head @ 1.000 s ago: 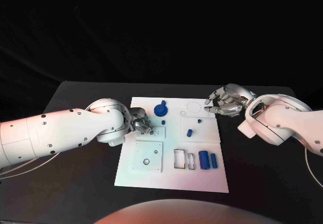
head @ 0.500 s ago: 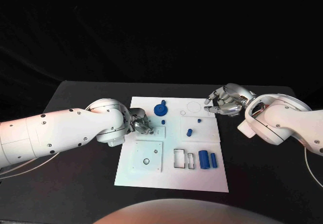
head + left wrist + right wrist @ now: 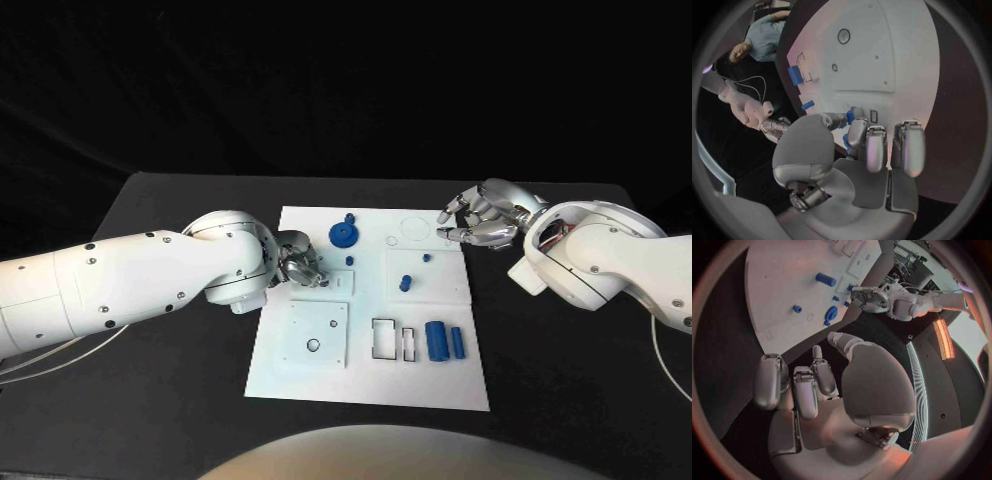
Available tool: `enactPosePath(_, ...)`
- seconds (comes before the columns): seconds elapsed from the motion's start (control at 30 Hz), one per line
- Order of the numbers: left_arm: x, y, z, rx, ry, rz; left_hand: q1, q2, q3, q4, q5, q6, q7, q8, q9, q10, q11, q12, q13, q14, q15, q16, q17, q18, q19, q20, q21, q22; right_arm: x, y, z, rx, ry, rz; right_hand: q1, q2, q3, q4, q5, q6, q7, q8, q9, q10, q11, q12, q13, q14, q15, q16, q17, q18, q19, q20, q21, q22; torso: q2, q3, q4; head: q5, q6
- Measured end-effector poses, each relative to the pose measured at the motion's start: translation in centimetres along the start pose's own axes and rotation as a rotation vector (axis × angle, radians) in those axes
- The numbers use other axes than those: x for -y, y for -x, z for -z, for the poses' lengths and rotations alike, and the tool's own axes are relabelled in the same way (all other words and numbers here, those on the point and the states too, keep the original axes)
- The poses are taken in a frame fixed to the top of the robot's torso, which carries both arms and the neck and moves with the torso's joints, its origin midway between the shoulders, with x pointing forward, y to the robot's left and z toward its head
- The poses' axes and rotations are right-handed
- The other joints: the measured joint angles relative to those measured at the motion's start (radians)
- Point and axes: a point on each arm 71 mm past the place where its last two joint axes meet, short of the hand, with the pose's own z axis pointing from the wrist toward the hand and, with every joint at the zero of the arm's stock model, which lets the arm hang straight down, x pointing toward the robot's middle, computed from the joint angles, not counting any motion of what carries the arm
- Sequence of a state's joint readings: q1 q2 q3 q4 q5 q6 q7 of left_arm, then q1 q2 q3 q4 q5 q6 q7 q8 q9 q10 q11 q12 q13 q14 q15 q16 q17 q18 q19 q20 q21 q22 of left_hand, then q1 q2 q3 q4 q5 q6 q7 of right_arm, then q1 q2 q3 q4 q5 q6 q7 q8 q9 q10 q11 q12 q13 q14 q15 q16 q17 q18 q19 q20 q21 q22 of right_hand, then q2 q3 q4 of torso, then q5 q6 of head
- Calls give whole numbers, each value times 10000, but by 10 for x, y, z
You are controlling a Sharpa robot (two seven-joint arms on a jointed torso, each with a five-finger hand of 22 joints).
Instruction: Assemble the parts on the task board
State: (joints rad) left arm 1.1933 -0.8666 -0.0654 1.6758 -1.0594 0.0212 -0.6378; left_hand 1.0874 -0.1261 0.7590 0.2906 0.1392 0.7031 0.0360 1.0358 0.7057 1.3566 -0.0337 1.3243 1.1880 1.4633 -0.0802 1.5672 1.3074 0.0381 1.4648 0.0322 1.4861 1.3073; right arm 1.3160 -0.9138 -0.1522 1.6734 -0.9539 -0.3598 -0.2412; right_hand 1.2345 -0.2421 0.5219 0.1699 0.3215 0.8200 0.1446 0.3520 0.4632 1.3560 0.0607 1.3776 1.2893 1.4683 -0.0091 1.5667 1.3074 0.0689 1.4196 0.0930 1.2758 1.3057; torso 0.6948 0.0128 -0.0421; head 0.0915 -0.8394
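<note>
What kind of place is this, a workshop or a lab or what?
Most likely a robotics lab test bench. A white rectangular task board with small blue plastic parts lies on a black table against a dark backdrop, and a silver many-fingered left robot hand and right robot hand flank it.

Matt white task board (image 3: 368, 375), prob. plastic; blue parts (image 3: 446, 342) glossy.

Head cam looks down on the counter (image 3: 173, 400); both wrist cams sit close behind their hands, all sharing the task board (image 3: 368, 375).
</note>
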Motion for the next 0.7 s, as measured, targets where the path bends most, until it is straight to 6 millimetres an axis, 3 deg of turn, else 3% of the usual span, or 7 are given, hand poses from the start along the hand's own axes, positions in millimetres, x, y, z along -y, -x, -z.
enactPosePath(0.5, 1, 1, -1, -72, 15, 65, 101, -5, 0, 0, -5, 119, 15, -5, -75, 71, 0, 38, 48, 0, 0, 0, 0, -1, 0, 0, 0, 8, 1, -1, 0, -18, -19, -6, 0, 0, 0, -1, 0, 0, 0, 39, 8, 0, 0, 0, 0, 0, 0, 0, 0, 0, 0, 0, 0, -10, -4, 10, -5, -21, -44)
enactPosePath(0.7, 1, 1, -2, -184, 33, 12, 101, -5, 0, 0, 135, 141, -3, -6, -116, 71, 0, 38, 59, 0, 0, 0, 0, 0, 1, 0, 0, 7, 1, -1, -1, -23, -20, -7, 0, 0, 0, -1, 0, 0, 0, 39, 8, 0, 0, 0, 0, 0, 0, 0, 0, 0, 0, 0, 0, -10, -5, 12, -5, -16, -69)
